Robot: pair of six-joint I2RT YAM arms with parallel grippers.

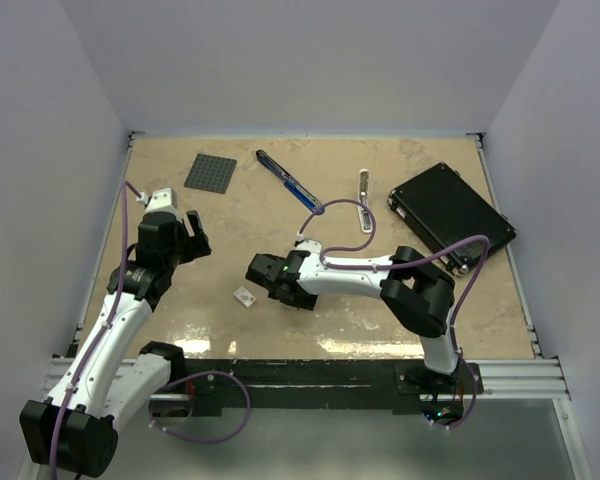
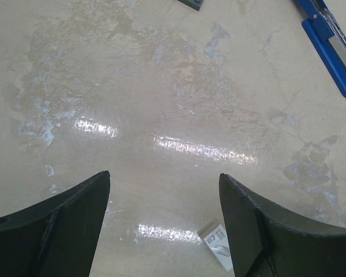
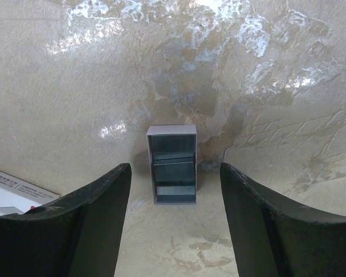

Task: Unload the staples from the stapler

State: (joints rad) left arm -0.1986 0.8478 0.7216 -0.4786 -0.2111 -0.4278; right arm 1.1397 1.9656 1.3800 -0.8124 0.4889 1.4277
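The stapler (image 1: 288,181) lies at the back middle of the table, black at its far end and blue at its near end. Its blue part (image 2: 328,52), with a silvery rail showing, sits at the top right of the left wrist view. A small grey open tray (image 3: 173,167) holds dark grey strips that look like staples (image 3: 174,193). It lies on the table just ahead of my right gripper (image 3: 175,167), which is open and low over it with nothing held. My left gripper (image 2: 164,175) is open and empty, well left of the stapler.
A small white printed block (image 1: 245,296) lies beside my right gripper (image 1: 262,274) and shows in both wrist views (image 2: 219,245) (image 3: 11,193). At the back stand a grey studded plate (image 1: 210,172), a silver-white bar tool (image 1: 363,200) and a flat black box (image 1: 450,215).
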